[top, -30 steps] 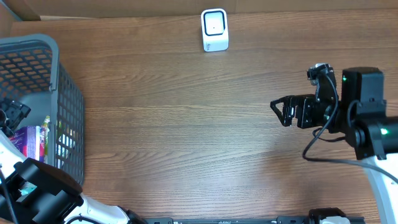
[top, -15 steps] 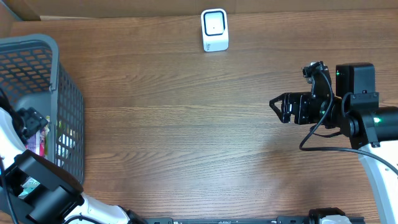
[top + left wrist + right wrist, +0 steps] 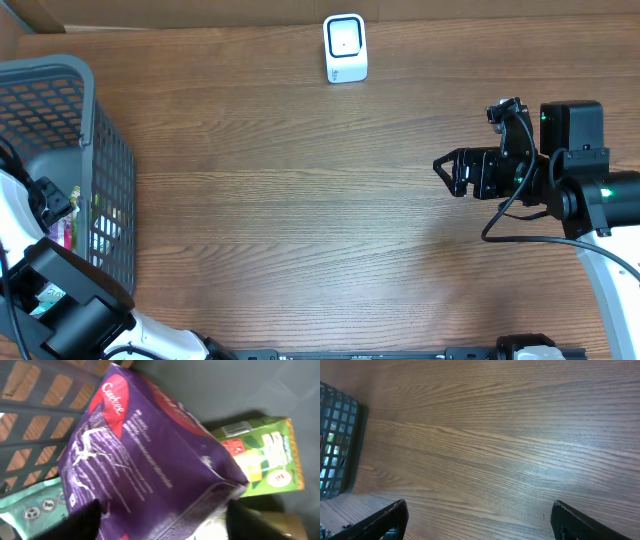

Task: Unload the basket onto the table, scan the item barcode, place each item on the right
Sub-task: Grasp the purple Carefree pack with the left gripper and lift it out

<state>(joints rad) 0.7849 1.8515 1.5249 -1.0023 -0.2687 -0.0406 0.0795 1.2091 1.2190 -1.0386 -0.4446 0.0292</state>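
Observation:
A purple snack bag (image 3: 145,455) with a red patch lies inside the grey basket (image 3: 60,75) at the table's left. My left gripper (image 3: 160,520) is down in the basket right over it, open, with one finger at each side of the bag's lower end. From overhead the left gripper (image 3: 48,198) hides most of the bag. The white barcode scanner (image 3: 345,47) stands at the table's far edge, in the middle. At the right, above bare wood, my right gripper (image 3: 445,172) hangs open with nothing in it. Its fingers (image 3: 387,520) frame only tabletop.
A green carton (image 3: 265,455) lies beside the purple bag, and a teal packet (image 3: 35,505) lies under its other side. The basket's mesh walls (image 3: 35,420) stand close around my left gripper. The basket's corner (image 3: 337,445) shows far off in the right wrist view.
My left gripper has dropped lower in the basket over the purple bag, and its jaws have narrowed. The right arm shifted slightly left a second ago and has since held still.

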